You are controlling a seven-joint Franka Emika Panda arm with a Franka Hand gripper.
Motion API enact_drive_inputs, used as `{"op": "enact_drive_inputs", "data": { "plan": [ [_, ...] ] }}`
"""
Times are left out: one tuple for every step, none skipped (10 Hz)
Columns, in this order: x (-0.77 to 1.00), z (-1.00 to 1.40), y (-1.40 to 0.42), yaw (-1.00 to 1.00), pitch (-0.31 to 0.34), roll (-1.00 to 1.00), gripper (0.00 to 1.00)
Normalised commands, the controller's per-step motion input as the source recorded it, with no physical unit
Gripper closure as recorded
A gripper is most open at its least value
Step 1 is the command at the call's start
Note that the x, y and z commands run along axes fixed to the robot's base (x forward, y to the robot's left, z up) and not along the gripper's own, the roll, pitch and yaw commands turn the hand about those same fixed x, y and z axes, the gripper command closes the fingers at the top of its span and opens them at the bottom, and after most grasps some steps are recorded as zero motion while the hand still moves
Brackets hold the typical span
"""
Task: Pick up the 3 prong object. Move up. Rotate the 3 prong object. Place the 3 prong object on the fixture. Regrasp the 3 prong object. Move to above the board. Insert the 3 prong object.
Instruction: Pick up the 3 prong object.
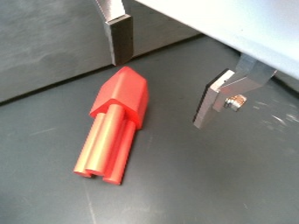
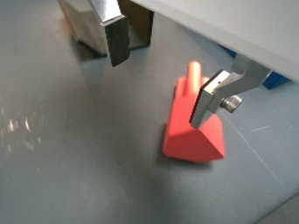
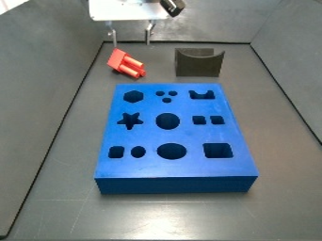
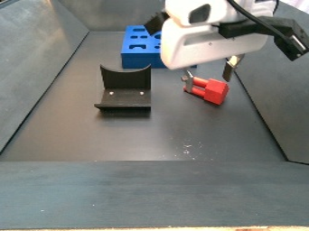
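Dark floor, pincer (image 1: 163,77) wide open, empty, above 3 prong object (image 1: 114,122).

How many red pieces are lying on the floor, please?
1. The 3 prong object lies on the floor beyond the board, beside the fixture, beneath the open gripper, untouched.

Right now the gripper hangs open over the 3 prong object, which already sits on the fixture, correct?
Not on the fixture. The 3 prong object lies on the floor, apart from the fixture, as a side view shows. The rest holds: the gripper hangs open over it, one finger nearer it than the other in both wrist views.
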Motion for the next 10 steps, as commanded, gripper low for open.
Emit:
{"op": "enact_drive_inputs", "data": {
  "plan": [
    [-0.32,-0.36,-0.02,0.67,-0.069,-0.18,0.00],
    [-0.34,-0.37,-0.03,0.69,-0.054,-0.15,0.00],
    [-0.34,-0.37,-0.06,0.72,-0.054,-0.15,0.00],
    [-0.31,-0.35,-0.09,0.72,-0.040,-0.14,0.00],
    [-0.31,-0.35,-0.12,0.71,-0.057,-0.12,0.00],
    [-0.29,-0.34,-0.18,0.66,-0.066,-0.09,0.00],
    [-0.21,-0.29,-0.18,0.63,-0.026,-0.15,0.00],
    [-0.15,-0.22,-0.19,0.54,-0.031,-0.15,0.00],
    [-0.01,-0.14,-0.06,0.44,-0.011,-0.23,0.00],
    [0.00,-0.13,-0.05,0.51,-0.037,-0.17,0.00]
  ]
}}
